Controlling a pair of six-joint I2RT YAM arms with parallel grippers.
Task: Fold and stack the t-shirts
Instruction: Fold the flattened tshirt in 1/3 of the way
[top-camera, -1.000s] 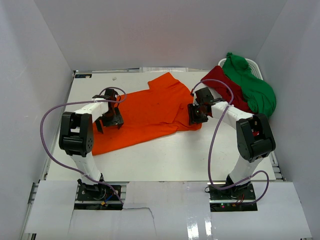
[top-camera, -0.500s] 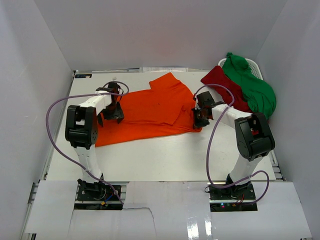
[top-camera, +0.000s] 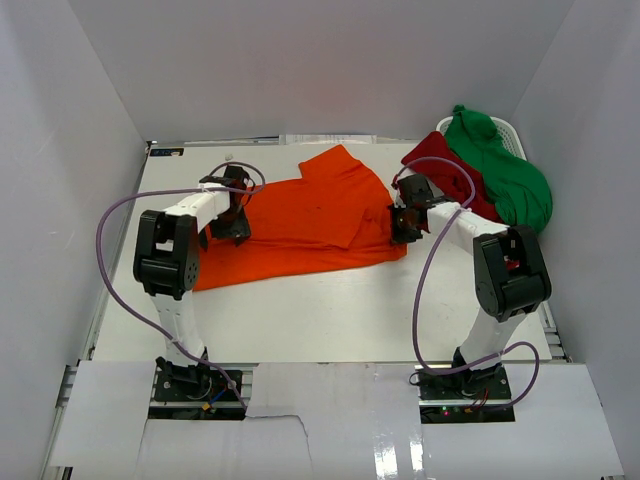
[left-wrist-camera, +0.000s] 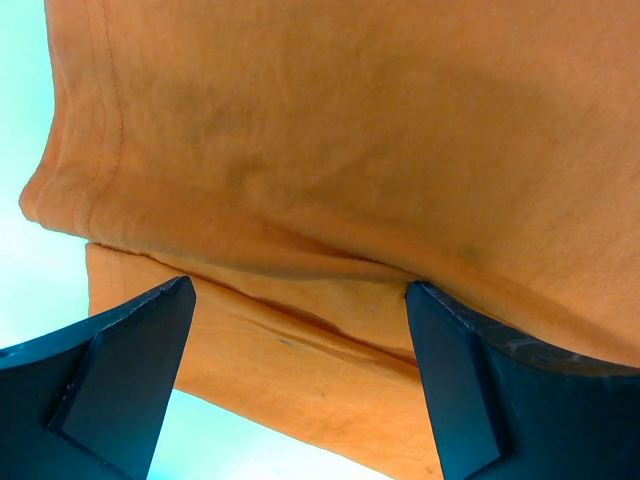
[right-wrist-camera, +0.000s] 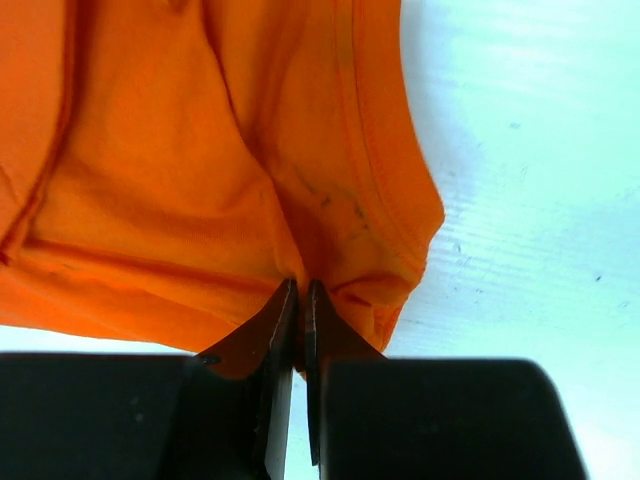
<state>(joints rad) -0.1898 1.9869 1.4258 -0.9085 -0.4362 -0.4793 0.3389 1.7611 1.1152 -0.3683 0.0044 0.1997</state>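
The bright orange t-shirt (top-camera: 300, 225) lies spread across the middle of the table. My right gripper (top-camera: 402, 228) is shut on a pinch of its collar end, the cloth bunched between the closed jaws. My left gripper (top-camera: 228, 222) stands wide open over the shirt's left edge (left-wrist-camera: 300, 220), one finger (left-wrist-camera: 120, 370) on each side of a fold of cloth, gripping nothing. The dark red t-shirt (top-camera: 445, 170) and the green t-shirt (top-camera: 505, 175) lie heaped at the back right.
A white basket (top-camera: 512, 135) at the back right holds the heaped shirts. White walls close in the table on three sides. Purple cables loop from both arms. Bare white table (top-camera: 320, 310) shows in front of the orange shirt.
The right gripper has shut on the orange shirt's collar end and drawn it slightly rightward. The left gripper moved back toward the shirt's upper left edge, still open.
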